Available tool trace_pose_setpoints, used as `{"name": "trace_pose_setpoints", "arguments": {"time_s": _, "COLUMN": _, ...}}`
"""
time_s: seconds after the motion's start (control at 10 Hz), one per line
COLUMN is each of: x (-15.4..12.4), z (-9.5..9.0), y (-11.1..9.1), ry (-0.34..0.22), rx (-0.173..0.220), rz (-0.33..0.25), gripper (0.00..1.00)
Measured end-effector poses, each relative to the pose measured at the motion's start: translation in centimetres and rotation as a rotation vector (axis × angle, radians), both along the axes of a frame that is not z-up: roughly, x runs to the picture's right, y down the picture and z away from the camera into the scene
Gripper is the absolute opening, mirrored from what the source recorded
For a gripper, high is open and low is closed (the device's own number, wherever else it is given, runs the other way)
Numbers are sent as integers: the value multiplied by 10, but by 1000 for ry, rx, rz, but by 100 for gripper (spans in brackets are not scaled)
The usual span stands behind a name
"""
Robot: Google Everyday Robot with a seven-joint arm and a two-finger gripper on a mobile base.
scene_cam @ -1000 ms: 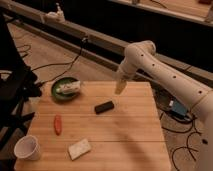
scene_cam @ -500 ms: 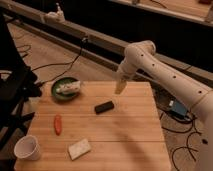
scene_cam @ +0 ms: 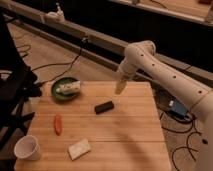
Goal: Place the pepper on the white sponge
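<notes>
Pepper (scene_cam: 58, 124) lies flat on the left side of the wooden surface (scene_cam: 131, 137), apart from the white sponge (scene_cam: 79, 148), which sits near the front edge, just right of a paper cup (scene_cam: 27, 148). Pincer (scene_cam: 120, 88) hangs over the far edge, pointing down, well away from both; wide or narrow, I cannot tell. Black block (scene_cam: 104, 107) sits mid-surface, green bowl (scene_cam: 57, 96) at the back left corner.
</notes>
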State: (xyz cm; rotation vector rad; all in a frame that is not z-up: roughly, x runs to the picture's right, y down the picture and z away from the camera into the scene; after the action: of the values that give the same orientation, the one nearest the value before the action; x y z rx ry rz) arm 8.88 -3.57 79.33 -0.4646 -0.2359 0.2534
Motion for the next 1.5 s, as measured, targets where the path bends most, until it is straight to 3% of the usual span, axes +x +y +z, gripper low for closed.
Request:
{"name": "trace_pose_setpoints", "arguments": {"time_s": 0.7, "x": 1, "z": 0, "y": -1, "ry": -3, "rx": 6, "rz": -13, "gripper": 80}}
{"name": "trace_pose_setpoints", "arguments": {"time_s": 1.0, "x": -22, "z": 12, "y": 0, "ry": -69, "rx": 46, "rz": -138, "gripper": 80}}
{"name": "trace_pose_setpoints", "arguments": {"time_s": 1.3, "x": -71, "z": 21, "y": 22, "ry": -210, "rx": 36, "rz": -285, "gripper": 80}}
{"name": "trace_pose_setpoints", "arguments": {"time_s": 1.5, "x": -102, "z": 22, "y": 33, "ry": -297, "rx": 26, "rz": -350, "gripper": 80}}
